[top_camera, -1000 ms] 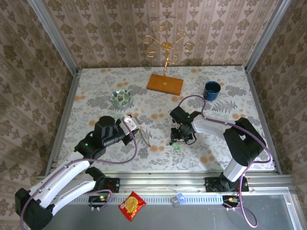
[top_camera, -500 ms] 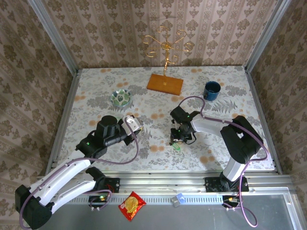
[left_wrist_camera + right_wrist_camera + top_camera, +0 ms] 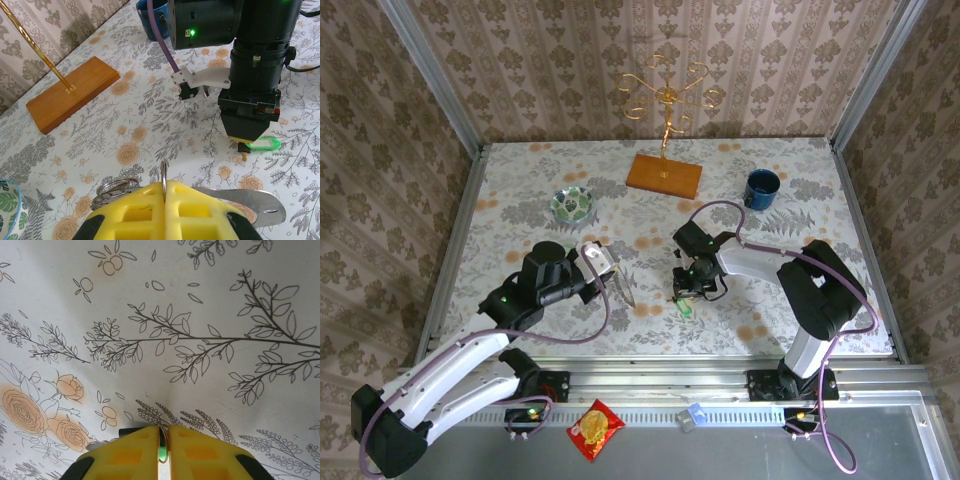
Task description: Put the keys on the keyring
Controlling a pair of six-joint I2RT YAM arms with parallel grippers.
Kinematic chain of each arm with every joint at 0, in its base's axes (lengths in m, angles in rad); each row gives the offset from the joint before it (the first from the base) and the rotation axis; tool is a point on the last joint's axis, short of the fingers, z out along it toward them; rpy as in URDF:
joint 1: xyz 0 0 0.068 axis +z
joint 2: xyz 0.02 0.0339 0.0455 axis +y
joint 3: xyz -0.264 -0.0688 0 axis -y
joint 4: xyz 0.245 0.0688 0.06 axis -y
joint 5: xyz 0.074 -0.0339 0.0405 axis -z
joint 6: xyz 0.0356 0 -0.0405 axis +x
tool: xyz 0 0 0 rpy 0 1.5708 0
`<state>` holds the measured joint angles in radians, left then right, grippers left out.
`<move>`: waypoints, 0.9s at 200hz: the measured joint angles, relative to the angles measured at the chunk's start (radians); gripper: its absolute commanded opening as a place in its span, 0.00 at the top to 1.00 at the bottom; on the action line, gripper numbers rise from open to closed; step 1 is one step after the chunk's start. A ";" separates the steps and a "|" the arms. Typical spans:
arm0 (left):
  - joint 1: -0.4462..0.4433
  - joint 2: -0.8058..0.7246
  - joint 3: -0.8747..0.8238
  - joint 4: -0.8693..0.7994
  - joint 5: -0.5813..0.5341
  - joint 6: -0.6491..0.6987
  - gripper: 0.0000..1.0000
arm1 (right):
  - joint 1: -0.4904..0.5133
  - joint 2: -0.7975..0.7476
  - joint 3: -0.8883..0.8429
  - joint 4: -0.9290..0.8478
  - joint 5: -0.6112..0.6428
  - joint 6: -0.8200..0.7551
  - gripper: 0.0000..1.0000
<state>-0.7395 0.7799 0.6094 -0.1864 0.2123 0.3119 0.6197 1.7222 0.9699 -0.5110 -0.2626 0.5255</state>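
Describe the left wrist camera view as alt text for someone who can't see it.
The yellow left end effector is shut on a thin metal keyring. Beyond it the right end effector points straight down, closing on a green key on the flowered table.

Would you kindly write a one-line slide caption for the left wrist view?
Left gripper shut on the keyring, facing the right gripper closing on a green-tagged key on the floral table.

The left tool [image 3: 164, 189] has matt yellow plastic pads [image 3: 132, 212], closed on the thin polished metal keyring [image 3: 164, 172]. The right tool [image 3: 162, 432] is closing on a green plastic key [image 3: 161, 454]. The worktop [image 3: 150, 115] looks smooth and matt with a floral print, and the far base [image 3: 72, 92] is satin wood.
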 measured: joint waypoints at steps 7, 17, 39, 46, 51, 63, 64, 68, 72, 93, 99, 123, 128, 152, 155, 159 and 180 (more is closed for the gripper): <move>0.000 0.000 0.000 0.000 0.000 0.000 1.00 | 0.000 0.000 0.000 0.000 0.000 0.000 0.86; 0.000 0.000 0.000 0.000 0.000 0.000 1.00 | 0.000 0.000 0.003 -0.002 0.000 -0.003 0.83; -0.001 0.000 0.000 0.000 0.000 0.000 1.00 | 0.000 0.000 0.016 -0.002 0.000 -0.007 0.82; -0.001 0.000 0.000 0.000 0.000 0.000 1.00 | 0.000 0.000 0.019 -0.002 0.000 -0.008 0.83; -0.001 0.000 0.000 0.000 0.000 0.000 1.00 | 0.000 0.000 0.021 -0.002 0.000 -0.008 0.83; -0.002 0.000 0.000 0.000 0.001 0.000 1.00 | 0.000 0.000 0.023 -0.002 0.000 -0.009 0.83; -0.002 0.000 0.000 0.000 0.000 0.000 1.00 | 0.000 0.000 0.023 -0.002 0.000 -0.009 0.83; -0.002 0.000 0.000 0.000 0.001 0.000 1.00 | 0.000 0.000 0.023 -0.002 0.000 -0.010 0.83; -0.003 0.001 0.000 0.000 0.000 0.000 1.00 | 0.000 0.000 0.023 -0.002 0.000 -0.011 0.84; -0.007 0.006 0.000 0.000 0.001 0.000 1.00 | 0.000 0.000 0.023 -0.002 0.000 -0.011 0.84; -0.007 0.008 0.000 -0.001 0.001 0.000 1.00 | 0.000 0.000 0.023 -0.005 0.000 -0.011 0.84; -0.007 0.011 0.002 0.000 0.001 0.000 1.00 | 0.000 0.003 0.023 -0.013 0.000 -0.018 0.84; -0.007 0.011 0.002 0.000 0.001 0.000 1.00 | 0.000 0.004 0.023 -0.013 0.000 -0.019 0.84; -0.007 0.011 0.002 0.000 0.001 0.000 1.00 | 0.000 0.009 0.023 -0.016 0.000 -0.024 0.89; -0.007 0.011 0.002 -0.001 0.001 0.000 1.00 | 0.000 0.009 0.023 -0.016 0.000 -0.027 0.89; -0.007 0.011 0.002 -0.001 0.001 0.000 1.00 | 0.000 0.009 0.023 -0.017 0.000 -0.025 0.90; -0.007 0.012 0.002 0.000 0.001 0.000 1.00 | 0.000 0.009 0.024 -0.017 0.000 -0.026 0.93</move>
<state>-0.7467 0.7921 0.6117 -0.1867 0.2134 0.3122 0.6197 1.7313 0.9936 -0.5282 -0.2626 0.4992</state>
